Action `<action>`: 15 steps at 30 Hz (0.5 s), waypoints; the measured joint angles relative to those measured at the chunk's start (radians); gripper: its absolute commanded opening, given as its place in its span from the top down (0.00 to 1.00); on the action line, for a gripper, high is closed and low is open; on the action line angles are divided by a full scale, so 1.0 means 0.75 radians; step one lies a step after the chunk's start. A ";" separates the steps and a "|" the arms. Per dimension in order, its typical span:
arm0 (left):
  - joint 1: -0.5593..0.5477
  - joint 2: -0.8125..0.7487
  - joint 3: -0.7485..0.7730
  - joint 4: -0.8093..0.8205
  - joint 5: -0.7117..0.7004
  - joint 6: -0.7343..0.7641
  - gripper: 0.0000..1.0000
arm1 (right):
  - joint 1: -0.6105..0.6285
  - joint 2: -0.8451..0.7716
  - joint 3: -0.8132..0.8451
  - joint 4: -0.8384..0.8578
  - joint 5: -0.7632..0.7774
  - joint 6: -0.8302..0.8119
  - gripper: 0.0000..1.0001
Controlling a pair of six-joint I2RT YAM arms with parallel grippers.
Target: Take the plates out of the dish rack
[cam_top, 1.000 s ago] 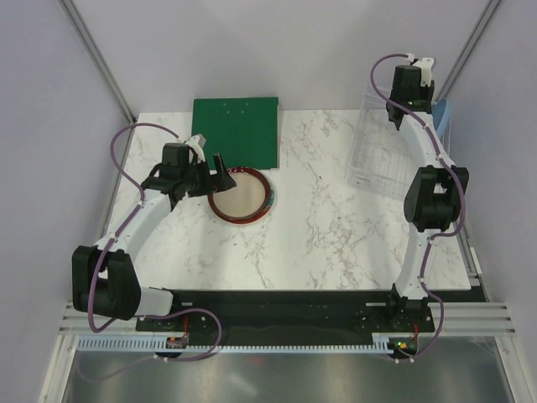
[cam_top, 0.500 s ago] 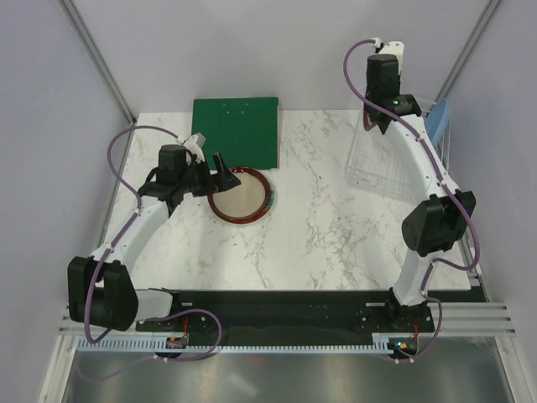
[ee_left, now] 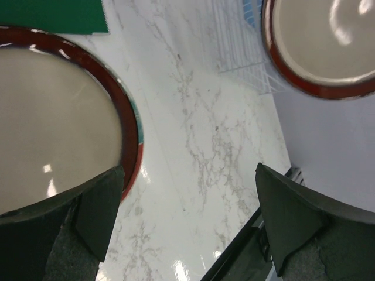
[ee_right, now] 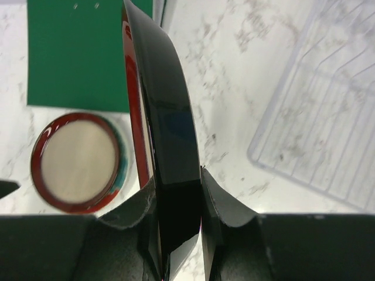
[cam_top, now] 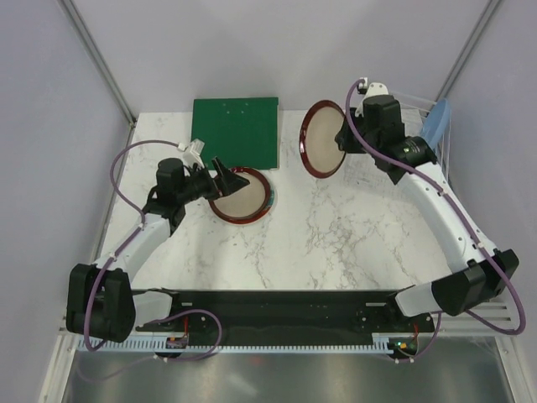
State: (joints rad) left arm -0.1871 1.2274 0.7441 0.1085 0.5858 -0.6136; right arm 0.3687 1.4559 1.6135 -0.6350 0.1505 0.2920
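Nearest, the left tool [ee_left: 188,175] is being held wide and empty, well above the stacked plate [cam_top: 241,195] on the bench [cam_top: 336,235]. Beyond, a red-rimmed plate [cam_top: 323,138] is being pinched by its rim in the right tool [ee_right: 176,187], edge-up above the bench, with the arm stretched forward.

Risk: the thin rim grip could slip, so the plate may be dropped or knocked against the stack.

Farthest, a light blue plate [cam_top: 436,122] is apparently being held in the dish rack [ee_right: 328,117].

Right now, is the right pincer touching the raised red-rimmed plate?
Touching. The right wrist view shows the right pincer clamped on the raised plate, a finger against each face.
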 measured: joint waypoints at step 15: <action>-0.099 0.004 -0.138 0.431 0.070 -0.214 0.00 | 0.303 -0.142 -0.334 0.155 -0.244 0.277 1.00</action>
State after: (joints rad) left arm -0.2615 1.2301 0.6403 0.4320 0.6384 -0.7742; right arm 0.5957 1.3491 1.3632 -0.5186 -0.0322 0.4995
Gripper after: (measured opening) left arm 0.995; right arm 0.313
